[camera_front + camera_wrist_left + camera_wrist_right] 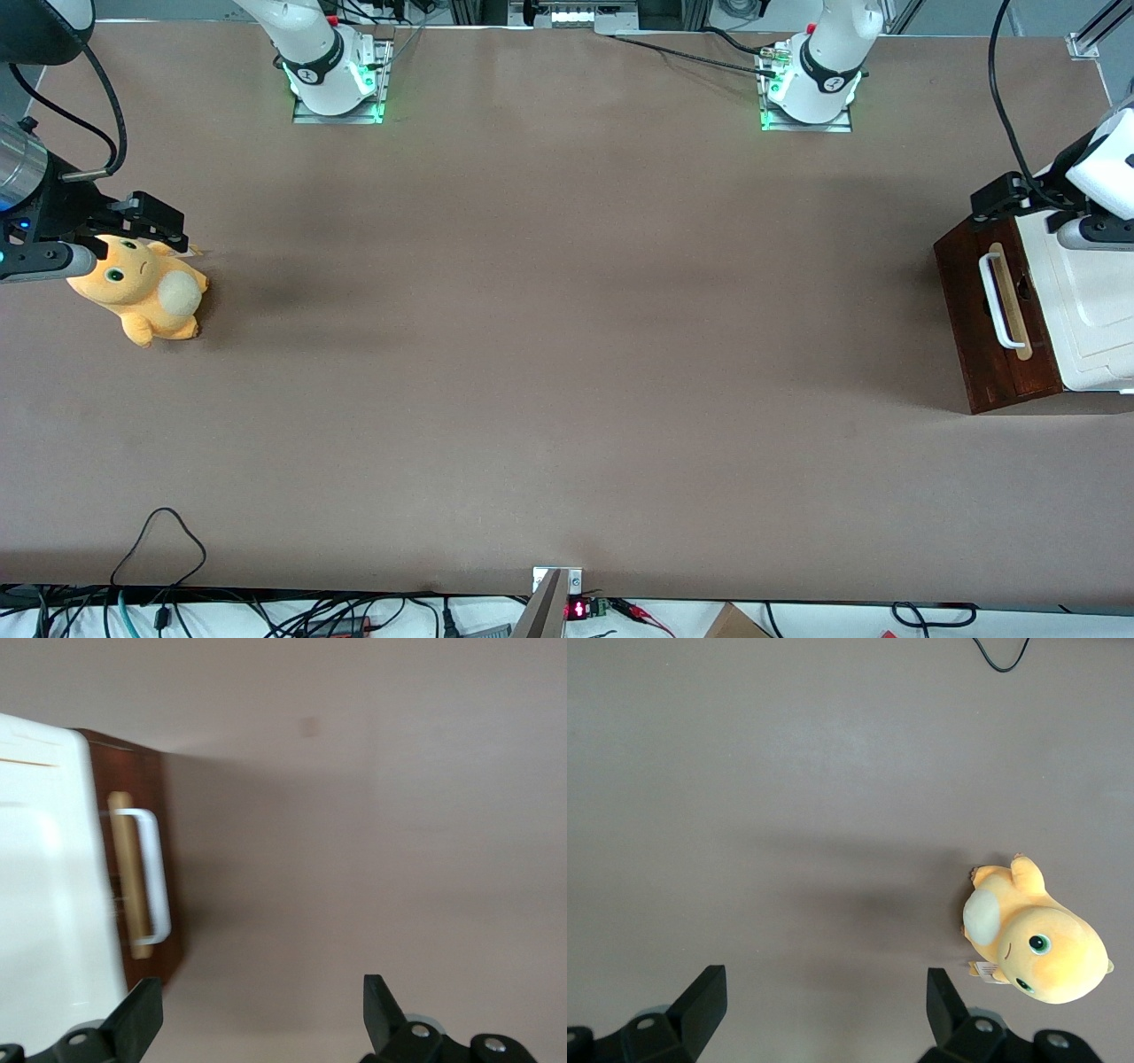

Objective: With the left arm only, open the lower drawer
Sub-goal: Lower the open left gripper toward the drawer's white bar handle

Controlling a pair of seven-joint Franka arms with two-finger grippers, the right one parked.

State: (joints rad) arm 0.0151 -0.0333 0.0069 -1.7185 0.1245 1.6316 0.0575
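The lower drawer (961, 283) shows its dark red-brown front at the working arm's end of the table, under the cabinet's white top (1090, 301). Its white bar handle (997, 301) lies on a pale tan strip, and the drawer looks shut. My left arm's gripper (992, 206) hovers above the cabinet's front corner farther from the front camera. In the left wrist view the gripper (260, 1014) is open, with only bare table between its fingers (142, 1010). The handle (155, 868) and drawer front (173, 904) lie off to one side of the fingers, untouched.
An orange plush toy (146, 297) lies at the parked arm's end of the table, seen too in the right wrist view (1036, 943). A loop of black cable (159, 540) rests near the table's front edge. The brown tabletop (567, 354) spreads in front of the drawer.
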